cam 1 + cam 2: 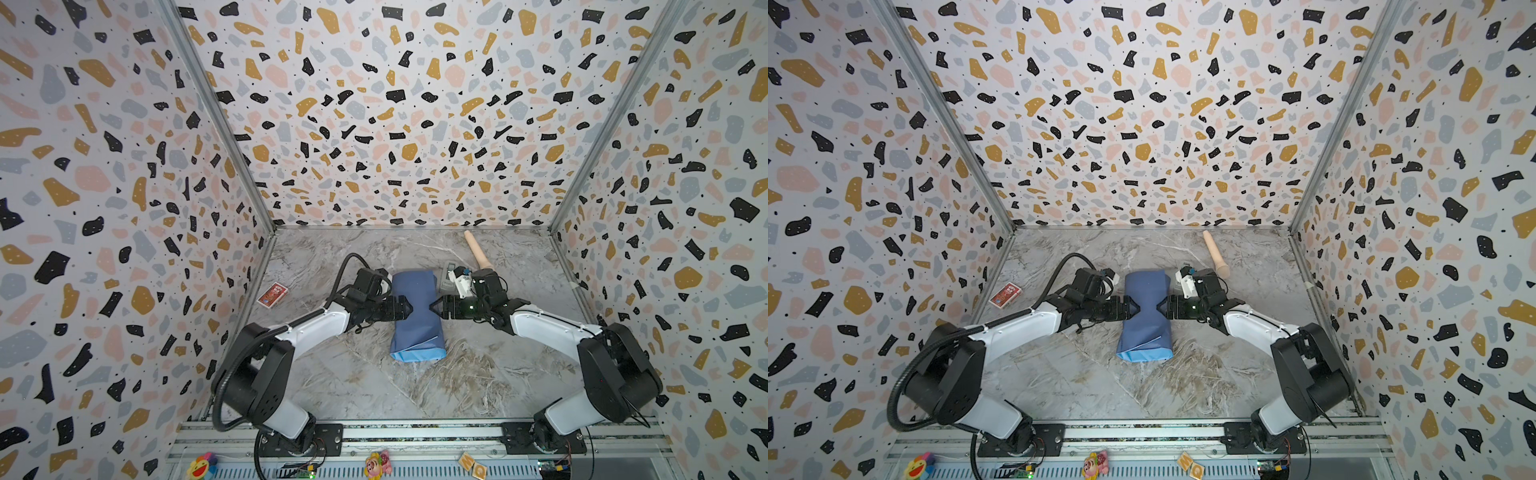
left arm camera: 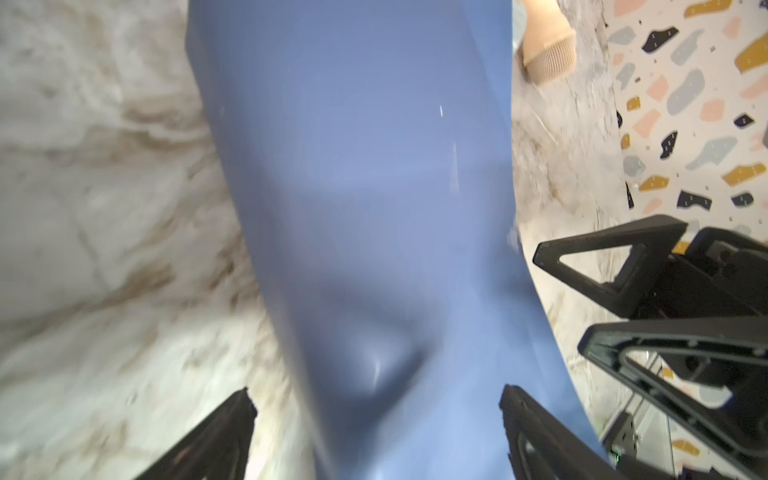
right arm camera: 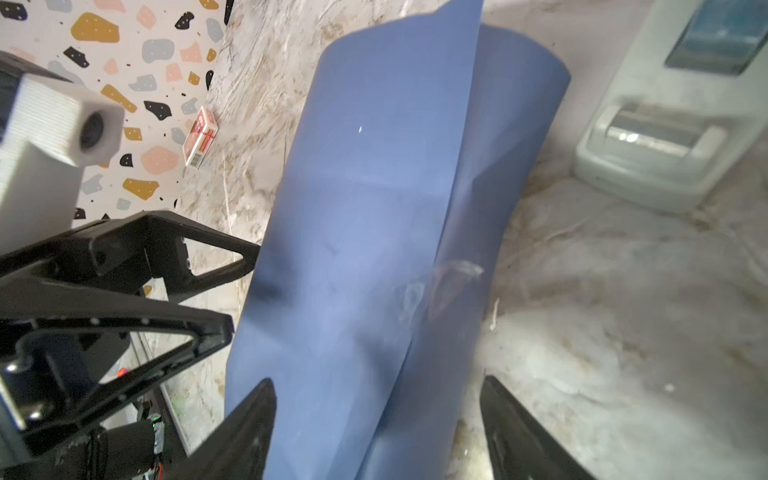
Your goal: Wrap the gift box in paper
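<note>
The paper (image 1: 415,320) (image 1: 1144,320) lies mid-table as a long dull-blue bundle, with its lighter face showing at the near end (image 1: 417,355). The gift box is hidden inside it. My left gripper (image 1: 405,309) (image 1: 1133,309) points at the bundle's left side. My right gripper (image 1: 434,308) (image 1: 1160,309) faces it from the right, and their tips stand a short way apart over the bundle. In the left wrist view the left gripper (image 2: 376,399) is open over the paper (image 2: 365,187). The right gripper (image 3: 378,386) is open too, and the paper (image 3: 374,187) shows an overlapping seam with a bit of clear tape (image 3: 449,274).
A small red card pack (image 1: 272,295) (image 1: 1005,295) (image 3: 200,137) lies left of the left arm near the wall. A grey tape dispenser (image 1: 449,276) (image 3: 665,137) sits just behind the right gripper. A beige wooden handle (image 1: 477,251) (image 1: 1216,253) (image 2: 548,54) lies at the back right.
</note>
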`<control>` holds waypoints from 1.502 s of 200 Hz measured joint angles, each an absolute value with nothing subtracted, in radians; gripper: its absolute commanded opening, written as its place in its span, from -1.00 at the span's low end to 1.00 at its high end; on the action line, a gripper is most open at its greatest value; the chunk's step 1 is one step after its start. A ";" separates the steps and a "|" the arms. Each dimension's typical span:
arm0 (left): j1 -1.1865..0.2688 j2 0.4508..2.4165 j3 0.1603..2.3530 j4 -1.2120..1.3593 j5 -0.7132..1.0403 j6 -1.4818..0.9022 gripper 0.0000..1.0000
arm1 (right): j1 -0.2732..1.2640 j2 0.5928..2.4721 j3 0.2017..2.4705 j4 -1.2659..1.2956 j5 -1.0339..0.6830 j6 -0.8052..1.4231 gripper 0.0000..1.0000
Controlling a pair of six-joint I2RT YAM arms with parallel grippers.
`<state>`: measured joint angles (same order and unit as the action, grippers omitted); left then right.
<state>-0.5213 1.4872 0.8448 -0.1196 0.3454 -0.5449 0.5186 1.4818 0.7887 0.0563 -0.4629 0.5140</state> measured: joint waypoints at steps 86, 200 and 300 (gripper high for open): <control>-0.603 1.412 0.662 -0.090 0.286 -0.523 0.71 | 0.599 1.474 0.669 0.044 -0.429 0.509 0.37; -0.651 1.494 0.662 -0.024 0.180 -0.527 0.53 | 0.610 1.510 0.662 0.078 -0.319 0.463 0.16; -0.663 1.406 0.621 -0.061 0.155 -0.524 0.64 | 0.629 1.510 0.632 0.106 -0.264 0.470 0.10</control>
